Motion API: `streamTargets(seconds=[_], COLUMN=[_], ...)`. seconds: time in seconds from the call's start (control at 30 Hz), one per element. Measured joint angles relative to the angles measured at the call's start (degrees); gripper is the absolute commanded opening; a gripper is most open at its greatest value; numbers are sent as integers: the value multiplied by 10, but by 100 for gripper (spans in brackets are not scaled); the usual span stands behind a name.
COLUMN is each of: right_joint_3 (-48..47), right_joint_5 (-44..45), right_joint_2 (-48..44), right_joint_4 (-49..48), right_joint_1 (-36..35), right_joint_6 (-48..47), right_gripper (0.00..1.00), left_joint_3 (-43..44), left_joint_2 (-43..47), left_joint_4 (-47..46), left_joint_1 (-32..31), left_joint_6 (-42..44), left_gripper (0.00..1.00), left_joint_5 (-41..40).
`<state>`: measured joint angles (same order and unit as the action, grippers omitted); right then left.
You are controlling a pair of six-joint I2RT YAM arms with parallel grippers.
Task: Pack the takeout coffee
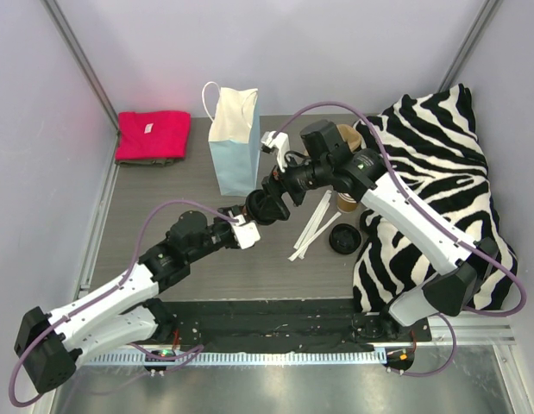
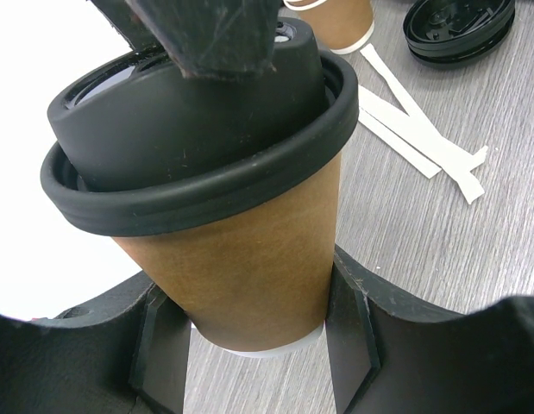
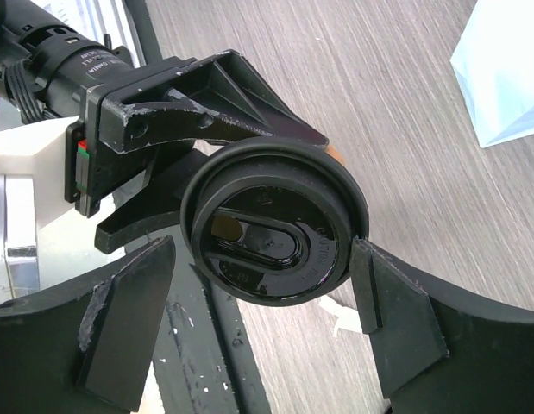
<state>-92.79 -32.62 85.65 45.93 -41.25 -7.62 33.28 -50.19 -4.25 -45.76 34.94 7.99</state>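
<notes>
The takeout coffee is a tan paper cup with a black lid, held tilted above the table's middle. My left gripper is shut on the cup's lower body, one finger on each side. My right gripper stands open around the lid. Its right finger touches the lid's rim and its left finger stands apart from it. In the left wrist view one right finger lies over the lid's top.
A light blue paper bag stands upright just behind the cup. To the right are a second tan cup, a loose black lid and white paper strips. Zebra cloth covers the right side; a red cloth lies far left.
</notes>
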Motion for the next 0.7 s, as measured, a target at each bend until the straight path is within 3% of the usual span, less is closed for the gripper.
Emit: streamTargets(seconds=[0.53, 0.7], right_joint_3=[5, 6], right_joint_5=[46, 61], right_joint_2=[9, 17], right_joint_4=[-5, -9], right_joint_1=[-11, -14], right_joint_6=[-3, -4], right_gripper=[86, 75], left_joint_3=[0, 1], left_joint_2=[-20, -25], left_joint_4=[-6, -3], left_joint_1=[0, 0], left_joint_6=[-17, -26], left_gripper=[31, 31], left_joint_5=[-9, -15])
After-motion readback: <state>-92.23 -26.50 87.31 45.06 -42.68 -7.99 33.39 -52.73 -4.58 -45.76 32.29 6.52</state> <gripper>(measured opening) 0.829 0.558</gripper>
